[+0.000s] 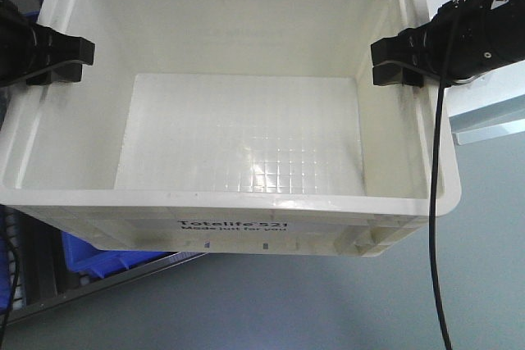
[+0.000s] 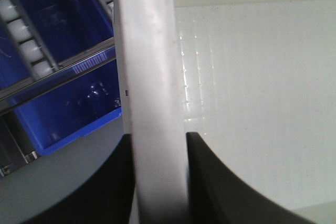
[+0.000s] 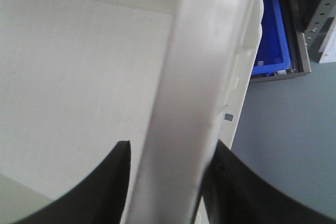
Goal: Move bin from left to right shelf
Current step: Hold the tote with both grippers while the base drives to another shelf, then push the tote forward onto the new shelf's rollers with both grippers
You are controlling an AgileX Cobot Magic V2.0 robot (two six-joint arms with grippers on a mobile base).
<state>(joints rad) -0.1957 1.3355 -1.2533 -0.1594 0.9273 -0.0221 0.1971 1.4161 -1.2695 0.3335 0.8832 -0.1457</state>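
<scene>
A blue bin [image 1: 107, 261] sits in a metal roller rack [image 2: 20, 29] above grey floor [image 1: 328, 309].

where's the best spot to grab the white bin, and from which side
Grip the bin by its thick rim, midway along the two end walls, one gripper per side, coming from outside with fingers straddling the wall. It looks too wide for one grasp; the left gripper and right gripper clamp it that way.
</scene>
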